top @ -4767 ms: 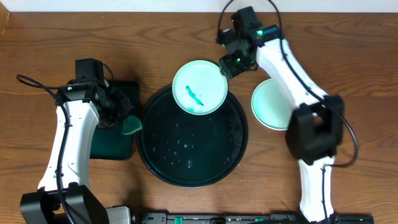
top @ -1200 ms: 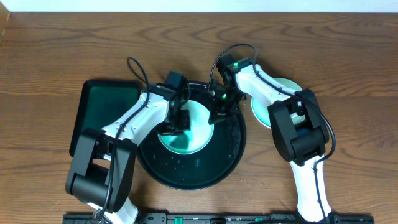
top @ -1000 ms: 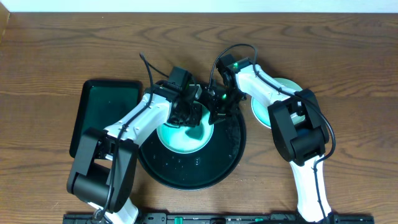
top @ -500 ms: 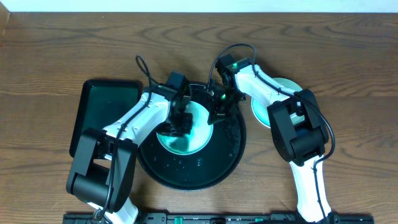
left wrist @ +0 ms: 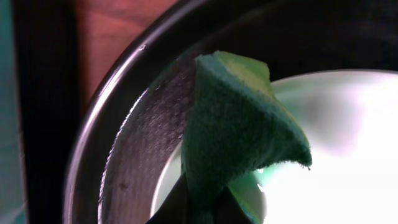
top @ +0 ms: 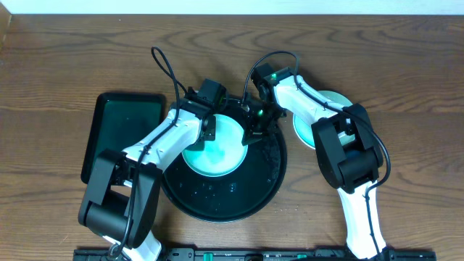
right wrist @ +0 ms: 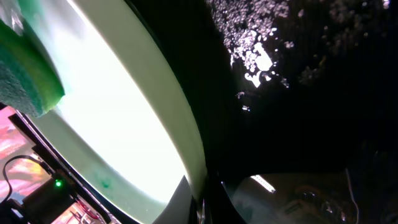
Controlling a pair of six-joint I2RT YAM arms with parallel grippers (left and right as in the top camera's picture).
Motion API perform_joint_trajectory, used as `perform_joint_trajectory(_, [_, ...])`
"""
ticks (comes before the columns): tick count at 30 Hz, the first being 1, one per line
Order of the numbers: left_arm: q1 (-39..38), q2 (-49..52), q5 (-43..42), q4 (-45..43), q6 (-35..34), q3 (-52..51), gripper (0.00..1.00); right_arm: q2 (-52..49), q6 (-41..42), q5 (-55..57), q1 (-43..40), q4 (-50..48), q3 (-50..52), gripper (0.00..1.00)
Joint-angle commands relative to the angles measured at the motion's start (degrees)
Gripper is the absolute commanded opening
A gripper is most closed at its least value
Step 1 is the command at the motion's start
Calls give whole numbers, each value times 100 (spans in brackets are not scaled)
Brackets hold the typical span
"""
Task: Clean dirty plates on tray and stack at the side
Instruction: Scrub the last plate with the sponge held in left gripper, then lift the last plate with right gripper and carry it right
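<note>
1. The left pincer (top: 209, 129) is closed on a green sponge (left wrist: 236, 130). The sponge is folded to a point and sticks out past the fingertips.
2. Just beneath that pincer is a pale mint plate (top: 217, 156), inside the big round black tray (top: 264, 181). The sponge tip hangs over the plate's rim, close to the tray's wall. I cannot tell whether it presses on the plate.
3. The right pincer (top: 254, 132) is clamped on the rim of the same plate, on the side opposite the sponge. In its wrist view the rim runs straight down into the fingers.
4. Beside the right pincer, the tray floor is wet, with water drops (right wrist: 261, 56) glinting on the black.
5. Near the rim by the right pincer, the plate carries a faint green speck. The rest of its face looks pale and bright.
6. Behind the right pincer, under that arm, a second plate (top: 303, 130) lies on the bench (top: 406, 58), outside the tray.
7. Well out beyond the left pincer, on the far side from the plate, a dark green rectangular tray (top: 119, 134) sits on the bench.
</note>
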State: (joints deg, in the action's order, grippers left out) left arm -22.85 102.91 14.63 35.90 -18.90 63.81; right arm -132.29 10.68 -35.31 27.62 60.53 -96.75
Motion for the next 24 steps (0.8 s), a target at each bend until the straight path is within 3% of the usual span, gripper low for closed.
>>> perform_joint_trajectory(1, [94, 0, 422, 614, -437, 385, 7, -317, -26, 175, 131, 11, 120, 1])
perform_joint_trajectory(5, [238, -291, -688, 1405, -463, 1283, 7, -304, -22, 251, 151, 15, 118, 1])
perform_joint_trajectory(8, [859, -726, -1189, 1974, -527, 1792, 7, -44, 0, 675, 245, -2, 118, 1])
perform_joint_trajectory(11, [1729, -981, -1213, 2245, -520, 1792, 7, 756, 262, 2310, 636, -278, 118, 1])
perform_joint_trajectory(14, [2013, -968, -1213, 2350, -520, 1775, 7, 1526, 411, 4140, 1058, -275, 118, 1])
perform_joint_trajectory(20, [2033, -968, -1211, 2337, -522, 1773, 7, 2800, 516, 7206, 2170, -199, 118, 1])
perform_joint_trajectory(24, [2033, -968, -1209, 2299, -522, 1770, 7, 3132, 520, 9495, 3182, 87, 118, 1])
